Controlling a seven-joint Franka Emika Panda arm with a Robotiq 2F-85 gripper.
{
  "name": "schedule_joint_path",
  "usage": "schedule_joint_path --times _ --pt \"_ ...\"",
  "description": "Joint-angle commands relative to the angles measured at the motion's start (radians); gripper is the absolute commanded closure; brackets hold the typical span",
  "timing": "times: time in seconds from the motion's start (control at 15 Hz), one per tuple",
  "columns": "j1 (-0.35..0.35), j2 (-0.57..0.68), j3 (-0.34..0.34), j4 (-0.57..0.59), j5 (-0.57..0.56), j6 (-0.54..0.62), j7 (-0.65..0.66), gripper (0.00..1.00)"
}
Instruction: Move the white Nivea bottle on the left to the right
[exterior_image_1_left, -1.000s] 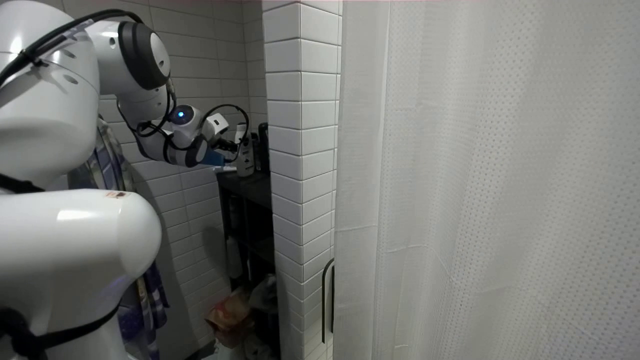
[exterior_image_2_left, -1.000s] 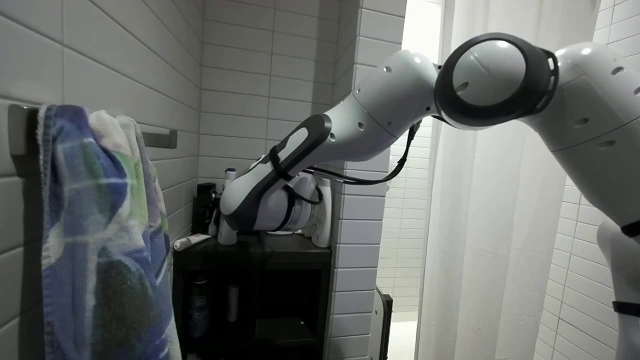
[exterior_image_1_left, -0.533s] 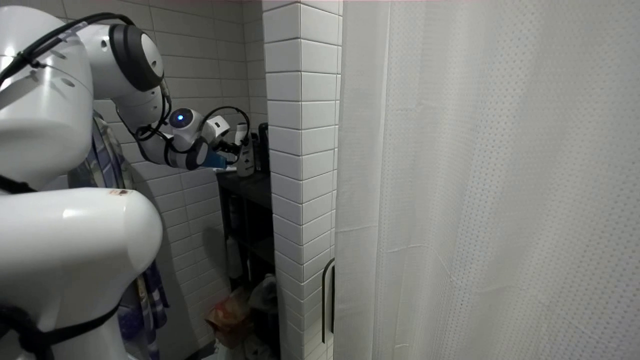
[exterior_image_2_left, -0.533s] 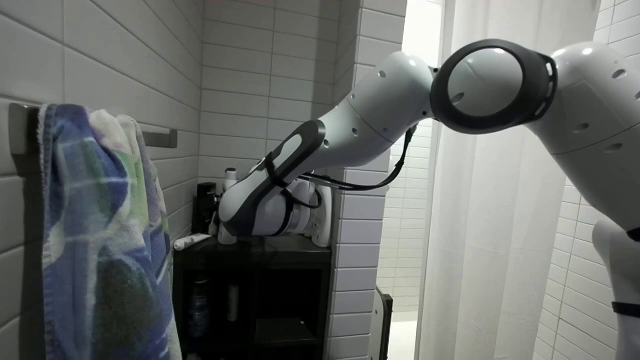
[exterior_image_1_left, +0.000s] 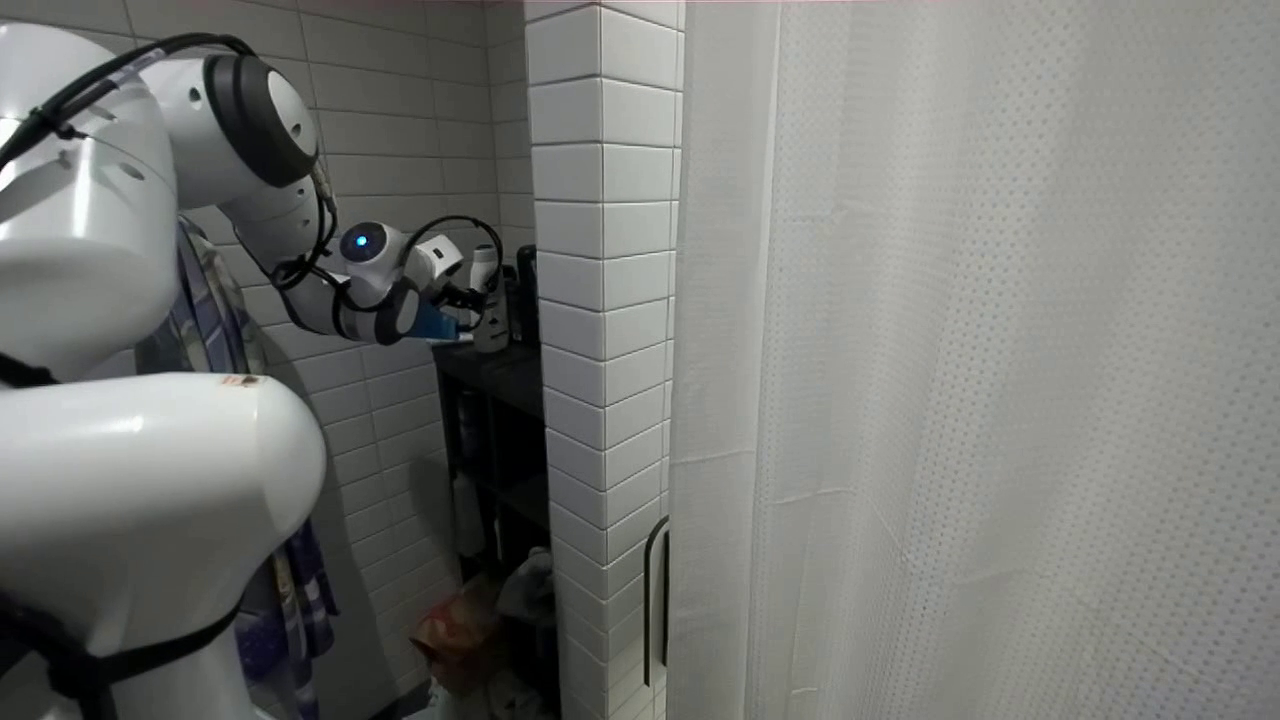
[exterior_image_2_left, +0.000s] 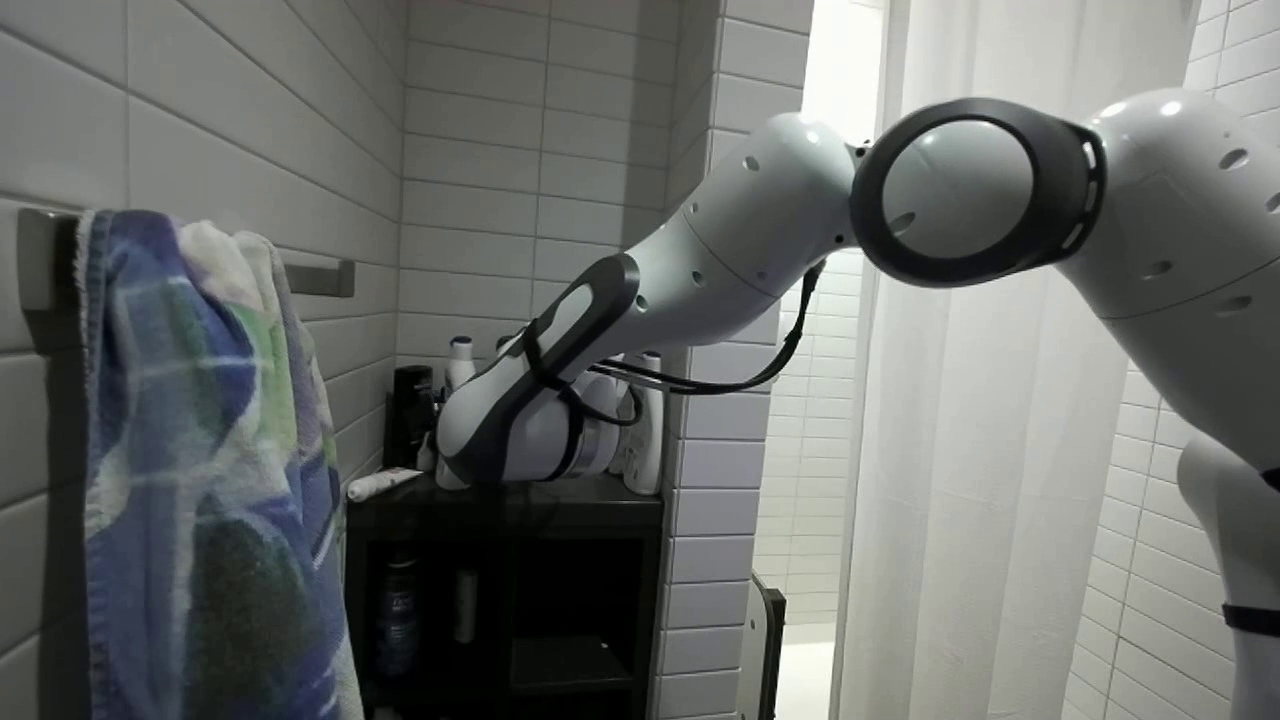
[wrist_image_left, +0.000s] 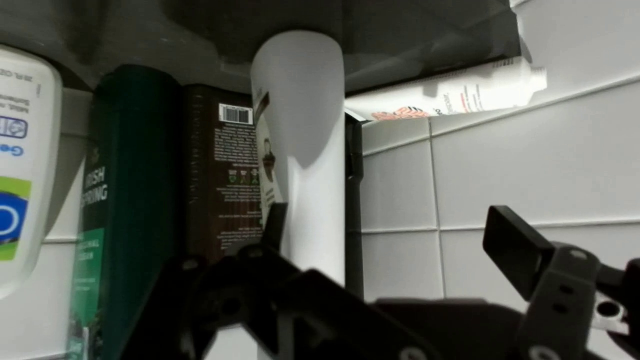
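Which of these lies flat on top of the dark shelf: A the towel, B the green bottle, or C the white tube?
C: in an exterior view the white tube lies atop the dark shelf and the towel hangs from a bar; in the wrist view the green bottle stands on end.

1 green Irish Spring bottle (wrist_image_left: 135, 210) beside 1 brown container (wrist_image_left: 222, 175) — patterned towel (exterior_image_2_left: 205, 470) over a wall bar (exterior_image_2_left: 322, 279).

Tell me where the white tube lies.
In an exterior view, the white tube lies atop the black shelf, at its left end, left of a white bottle.
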Motion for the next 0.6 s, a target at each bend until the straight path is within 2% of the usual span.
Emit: schedule_joint_path --times 0.0,0.53 --pt "0.038 0.039 -0.056 0.04 0.039 -0.006 0.005 0.0" --pt "0.067 0.099 -0.126 0.106 0.078 -0.025 0.011 0.0"
